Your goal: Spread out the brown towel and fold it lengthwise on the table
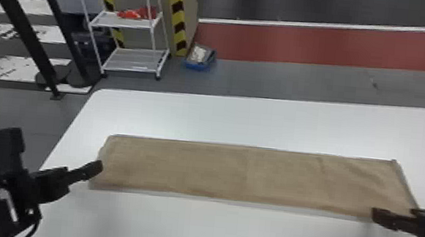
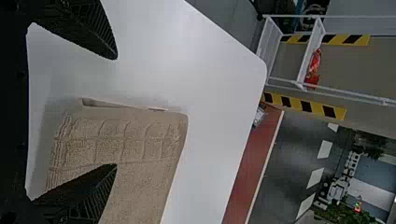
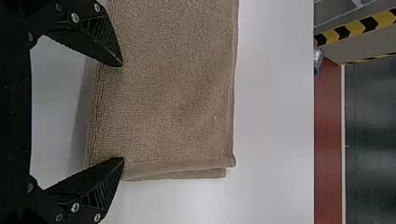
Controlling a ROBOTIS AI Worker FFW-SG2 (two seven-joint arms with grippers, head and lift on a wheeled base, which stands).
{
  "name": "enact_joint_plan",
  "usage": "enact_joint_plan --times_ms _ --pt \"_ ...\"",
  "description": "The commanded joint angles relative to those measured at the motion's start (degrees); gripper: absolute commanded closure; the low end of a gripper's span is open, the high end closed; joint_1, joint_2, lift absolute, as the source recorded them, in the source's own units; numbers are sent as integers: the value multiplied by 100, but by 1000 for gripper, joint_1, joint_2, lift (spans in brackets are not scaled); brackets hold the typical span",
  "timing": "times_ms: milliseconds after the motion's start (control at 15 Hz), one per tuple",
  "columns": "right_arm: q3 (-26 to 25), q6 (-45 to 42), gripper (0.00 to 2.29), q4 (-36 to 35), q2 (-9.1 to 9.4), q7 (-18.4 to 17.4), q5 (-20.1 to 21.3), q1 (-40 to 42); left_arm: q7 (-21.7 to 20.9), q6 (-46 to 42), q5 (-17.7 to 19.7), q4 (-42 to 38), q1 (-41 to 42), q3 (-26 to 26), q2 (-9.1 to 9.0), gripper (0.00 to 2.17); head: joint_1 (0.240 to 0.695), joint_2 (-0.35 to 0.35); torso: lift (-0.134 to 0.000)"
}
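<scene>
Brown towel (image 1: 240, 172) lies folded lengthwise on the white table (image 1: 259, 124), a long, flat strip running from side to side. The left gripper (image 1: 97, 168) is at its left end and the right gripper (image 1: 394, 213) at its near right corner, both with fingers spread wide, pinching nothing.

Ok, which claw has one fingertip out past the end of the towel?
The left claw: seen from its wrist, one fingertip is over the table, the other over the towel. The right claw has both over the towel.
</scene>
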Motion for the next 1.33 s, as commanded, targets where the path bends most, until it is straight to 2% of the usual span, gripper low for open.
enact_joint_plan --times_ms 0,67,267,400,467,600,733,800,867,933,1000,1133,1267 --pt "-58 -116 188 17 0 -1 -12 3 -3 0 3 3 6 -5 -7 60 695 132 -125" --pt "-137 -187 184 -18 18 -1 -65 3 -3 0 -6 3 -3 -5 -16 60 695 130 -125" --pt "-603 -222 178 -800 246 -1 -724 143 -73 -140 12 -138 41 22 -25 56 695 120 -125" --pt "-805 -450 171 -1196 409 -27 -1058 363 -117 -879 12 -94 164 13 -51 49 695 121 -125" --pt "-884 -855 171 -1301 409 -115 -1234 565 -275 -1441 12 3 261 -5 -78 49 695 124 -125" --pt "-990 -2050 171 -1301 409 -528 -1638 1013 -521 -2971 29 231 524 -136 -139 53 695 128 -125" --pt "-1043 -3245 171 -1205 409 -942 -2043 1418 -451 -4728 12 548 770 -497 -139 53 695 115 -125" --pt "-1051 -3650 171 -1143 409 -1029 -2139 1558 -214 -6152 -50 855 902 -831 -104 53 695 108 -125" --pt "-1043 -3948 174 -1073 409 -1109 -2254 1681 6 -7260 -278 1110 1016 -1200 -25 53 695 106 -125" --pt "-990 -4247 174 -1029 409 -1240 -2280 1813 402 -8033 -674 1277 1148 -1622 89 49 695 104 -125" --pt "-928 -4687 174 -967 409 -1328 -2280 1954 630 -8226 -849 1286 1271 -1912 160 49 695 98 -125" --pt "-674 -5249 178 -879 409 -1592 -2236 2173 683 -8033 -858 1260 1368 -2052 160 49 695 64 -125" --pt "-129 -5917 178 -836 409 -2181 -1999 2428 639 -7611 -867 1119 1394 -1964 160 49 695 33 -125"
